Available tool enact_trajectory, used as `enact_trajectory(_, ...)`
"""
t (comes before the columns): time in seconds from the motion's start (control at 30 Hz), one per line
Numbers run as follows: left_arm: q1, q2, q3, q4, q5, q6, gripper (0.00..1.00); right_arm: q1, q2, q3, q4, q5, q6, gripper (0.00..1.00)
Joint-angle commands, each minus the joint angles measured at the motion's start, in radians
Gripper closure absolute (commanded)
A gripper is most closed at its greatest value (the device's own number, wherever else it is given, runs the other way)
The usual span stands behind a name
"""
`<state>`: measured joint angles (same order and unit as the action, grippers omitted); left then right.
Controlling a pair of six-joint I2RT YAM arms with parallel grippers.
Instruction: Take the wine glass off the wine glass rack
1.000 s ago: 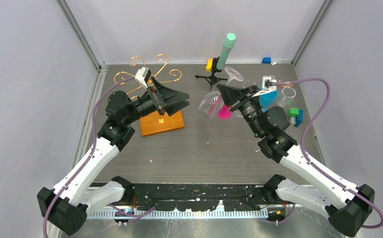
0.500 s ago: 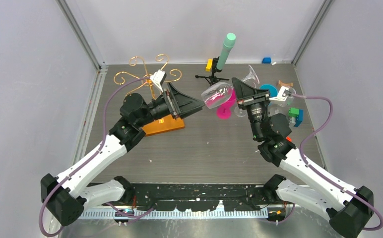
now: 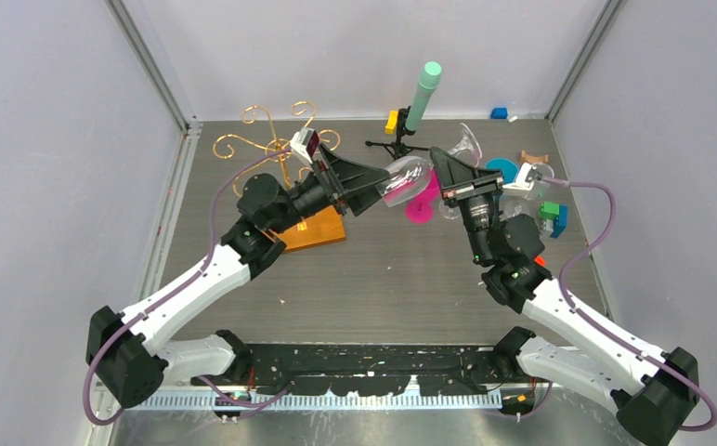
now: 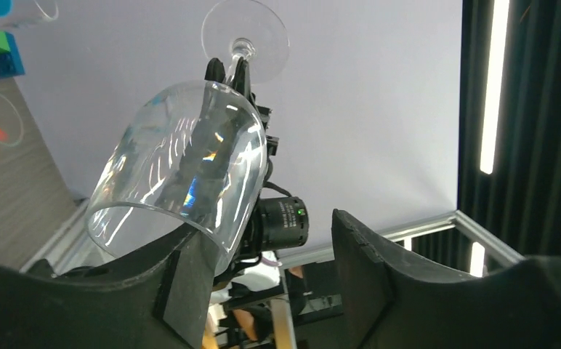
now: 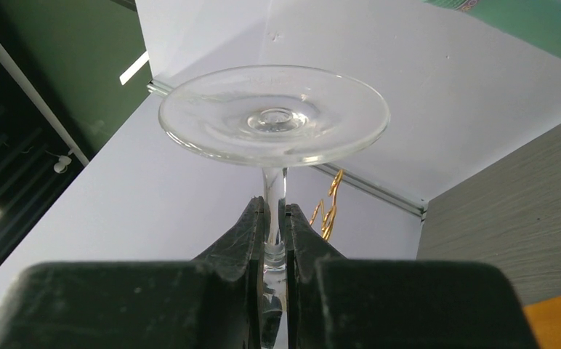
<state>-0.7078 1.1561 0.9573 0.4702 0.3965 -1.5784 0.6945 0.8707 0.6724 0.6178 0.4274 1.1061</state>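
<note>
Wine glass (image 3: pixel 403 179) was in mid-air at centre of top view, tilted near horizontal, bowl toward frame left, foot toward upper right. It was off the rack and well apart from it.

R gripper (image 3: pixel 444 170) was clenched on the stem. R wrist view showed both fingers (image 5: pixel 252 227) pinching the stem just under the round foot.

L gripper (image 3: pixel 371 182) met the bowl from frame left w/ jaws apart. In L wrist view the bowl rim lay against the frame-left finger (image 4: pixel 179 283). The frame-right finger stood clear of the glass w/ open gap btwn, so no grasp by L.

Table (image 3: pixel 383 279) was grey wood-grain. A pink obj (image 3: pixel 420 210) sat on it just below the glass in frame; kind not clear.

Wine glass rack (image 3: pixel 322 229) stood left of centre behind the L arm: orange-brown base on table, gold scrolls toward upper left.

Farther back, upper centre, was a black tripod (image 3: pixel 394 145) w/ mint-green cylinder (image 3: pixel 423 93), and a yellow block (image 3: pixel 391 121) beside it. A teal cup (image 3: pixel 501 170) and green/blue blocks (image 3: pixel 552 216) sat at right. A blue block (image 3: pixel 499 113) lay by the back wall.
</note>
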Motion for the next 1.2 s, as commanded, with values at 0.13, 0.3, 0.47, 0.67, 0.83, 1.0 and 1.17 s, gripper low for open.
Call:
enact_trajectory(0.13, -0.025, -0.002, 0.044, 0.129, -0.105, -0.109, 0.63, 0.008, 0.020, -0.017, 0.135, 0.016, 0.018, 1.00)
enact_trajectory(0.3, -0.025, 0.012, 0.065, 0.117, -0.096, -0.056, 0.79, 0.008, 0.010, -0.020, 0.123, 0.016, 0.015, 1.00)
enact_trajectory(0.47, -0.027, 0.008, 0.084, 0.090, -0.102, 0.005, 1.00, 0.008, -0.004, -0.017, 0.098, 0.010, 0.017, 1.00)
enact_trajectory(0.67, -0.025, -0.014, 0.145, -0.038, -0.103, 0.197, 1.00, 0.008, -0.030, 0.003, 0.035, -0.010, -0.002, 0.68)
enact_trajectory(0.83, -0.025, -0.014, 0.193, -0.126, -0.085, 0.317, 1.00, 0.008, -0.064, 0.016, -0.028, -0.012, -0.022, 0.53)
enact_trajectory(1.0, -0.025, 0.012, 0.245, -0.202, -0.041, 0.406, 1.00, 0.008, -0.103, 0.030, -0.122, -0.008, -0.020, 0.41)
enact_trajectory(1.17, -0.027, 0.033, 0.324, -0.406, 0.005, 0.586, 1.00, 0.008, -0.204, 0.054, -0.381, 0.020, -0.055, 0.38)
